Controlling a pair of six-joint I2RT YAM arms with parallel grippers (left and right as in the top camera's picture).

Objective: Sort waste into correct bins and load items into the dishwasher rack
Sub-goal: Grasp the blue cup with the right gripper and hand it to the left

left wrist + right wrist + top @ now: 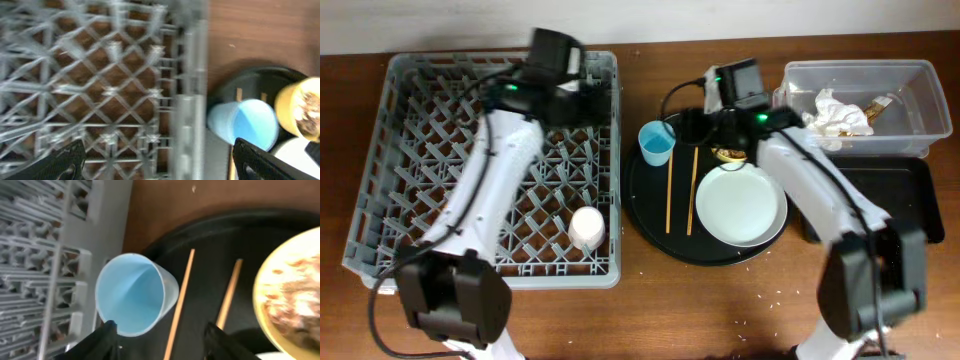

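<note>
The left fingers (65, 162) are hanging apart above the grey rack (420, 150), its side wall showing between them. The right fingers (102, 340) are closing, with a blue cup (131, 292) sitting just ahead of them, then chopsticks (181, 300) and a yellow bowl (295, 295).

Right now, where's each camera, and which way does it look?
Overhead: above the table, looking straight down on dishwasher rack and round tray; both arms show.
Left wrist: over the rack's edge, facing down; left tool shows.
Right wrist: over the tray, facing down; right tool shows.
Both wrist views share the light blue cup.
</note>
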